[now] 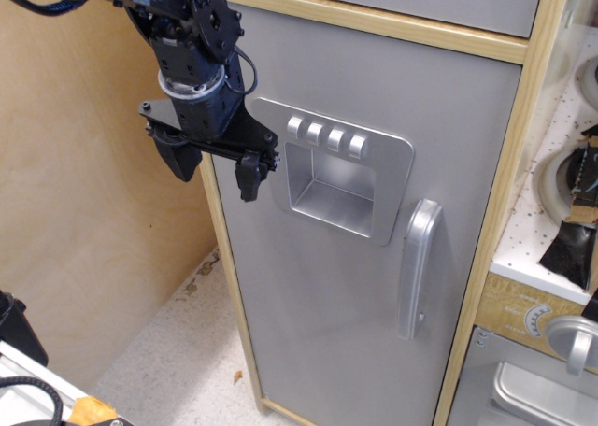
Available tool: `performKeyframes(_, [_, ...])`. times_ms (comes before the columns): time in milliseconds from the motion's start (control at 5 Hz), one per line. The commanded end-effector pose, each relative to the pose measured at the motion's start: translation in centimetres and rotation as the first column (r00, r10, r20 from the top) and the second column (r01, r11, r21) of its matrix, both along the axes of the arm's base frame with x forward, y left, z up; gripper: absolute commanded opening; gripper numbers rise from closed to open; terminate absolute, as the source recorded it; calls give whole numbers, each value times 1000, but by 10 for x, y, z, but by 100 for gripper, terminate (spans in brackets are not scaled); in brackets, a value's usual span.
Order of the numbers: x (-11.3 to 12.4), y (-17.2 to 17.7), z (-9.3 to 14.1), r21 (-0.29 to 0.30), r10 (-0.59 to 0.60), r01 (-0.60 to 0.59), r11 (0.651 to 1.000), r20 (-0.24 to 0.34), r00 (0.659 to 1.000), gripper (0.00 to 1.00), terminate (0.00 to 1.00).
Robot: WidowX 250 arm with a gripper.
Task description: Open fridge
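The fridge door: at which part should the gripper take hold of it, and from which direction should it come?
Probably the curved silver handle on the fridge door's right edge. It stands vertical and bows out from the door, so fingers can close across it from the front. The gripper hangs open at the door's upper left, so it must cross rightward, past the dispenser panel.

Even indoor light, sharp focus

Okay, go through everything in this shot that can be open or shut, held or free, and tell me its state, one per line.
fridge door: shut, flush with the wood frame.
curved silver handle: free, nothing gripping it.
gripper: open, empty, hanging by the door's upper left edge, away from the handle.
dispenser panel: untouched, recess empty.
oven door: looks shut, mostly cut off by the frame.
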State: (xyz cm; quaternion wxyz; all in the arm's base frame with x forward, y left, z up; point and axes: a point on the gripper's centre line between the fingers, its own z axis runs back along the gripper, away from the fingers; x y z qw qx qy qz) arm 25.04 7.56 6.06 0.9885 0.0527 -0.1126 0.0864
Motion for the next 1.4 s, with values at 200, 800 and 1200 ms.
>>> performKeyframes(200, [13,-25,-5,-42,-34,33,999,-2,999,100,0])
performKeyframes(800, [25,-130,-5,-194,-125,127,973,21,992,100,0])
performKeyframes(1200, [37,-145,-21,-203,-157,168,965,67,985,100,0])
